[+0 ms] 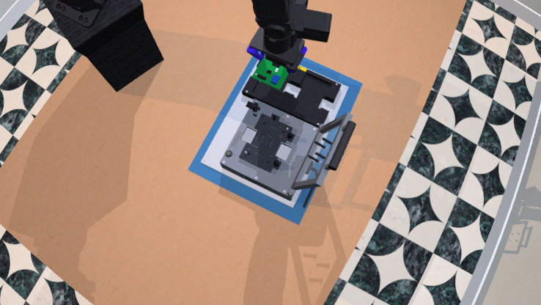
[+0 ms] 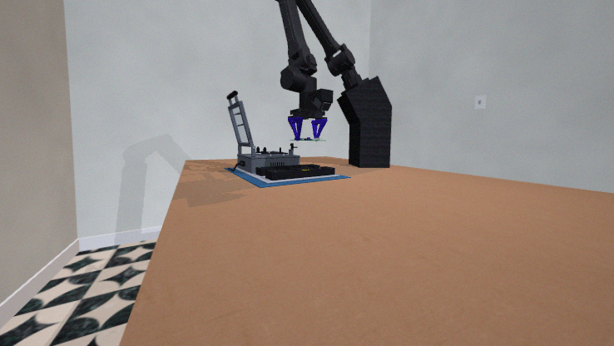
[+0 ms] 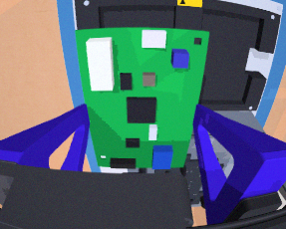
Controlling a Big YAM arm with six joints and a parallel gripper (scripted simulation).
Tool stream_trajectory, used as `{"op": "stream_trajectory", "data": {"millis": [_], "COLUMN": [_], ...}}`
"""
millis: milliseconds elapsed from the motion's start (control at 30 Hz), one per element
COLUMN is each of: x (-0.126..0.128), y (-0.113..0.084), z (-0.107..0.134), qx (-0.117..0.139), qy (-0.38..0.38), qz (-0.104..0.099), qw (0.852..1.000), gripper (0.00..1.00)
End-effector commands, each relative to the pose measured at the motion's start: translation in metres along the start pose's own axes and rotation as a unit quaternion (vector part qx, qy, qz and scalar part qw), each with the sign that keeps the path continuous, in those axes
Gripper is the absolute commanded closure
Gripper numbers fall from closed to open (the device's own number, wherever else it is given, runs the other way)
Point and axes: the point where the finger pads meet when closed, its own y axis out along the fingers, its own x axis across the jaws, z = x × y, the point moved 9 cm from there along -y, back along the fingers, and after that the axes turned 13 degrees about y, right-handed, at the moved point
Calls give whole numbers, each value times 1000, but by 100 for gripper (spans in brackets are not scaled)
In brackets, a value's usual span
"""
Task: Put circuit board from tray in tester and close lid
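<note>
My gripper (image 1: 275,64) (image 2: 306,138) (image 3: 141,112) is shut on the long edges of the green circuit board (image 1: 261,70) (image 2: 308,140) (image 3: 174,114), held face up and about level, well above the tray (image 1: 263,97) (image 2: 299,172). The white connector (image 3: 100,65) is at the board's end away from the tester (image 1: 239,157) (image 2: 267,163); the gripper hides that end in the top view. The lid stands open, its handle (image 1: 341,146) (image 2: 231,95) up. The hook (image 1: 253,106) (image 2: 292,146) stands near the tray side. The lone post (image 1: 274,117) is at the tray-side end; no board is on the pins.
The two hinge-side posts, one (image 1: 289,136) nearer the tray and one (image 1: 275,163) farther off, stand by the raised lid. Tray and tester stand side by side on a white-and-blue mat (image 1: 211,179). The arm's black pedestal (image 1: 135,53) (image 2: 373,129) stands apart from them.
</note>
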Motion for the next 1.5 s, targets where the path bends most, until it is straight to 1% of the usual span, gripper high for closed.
{"op": "stream_trajectory", "data": {"millis": [0,1133,1467], "x": [0,0,-3], "y": [-9,-10,-11], "z": [-9,-8,-5], "qx": [-8,-8,-9], "qy": [-7,-21,-20], "qz": [5,6,7], "qw": [1000,1000,1000], "gripper": [28,28,28]}}
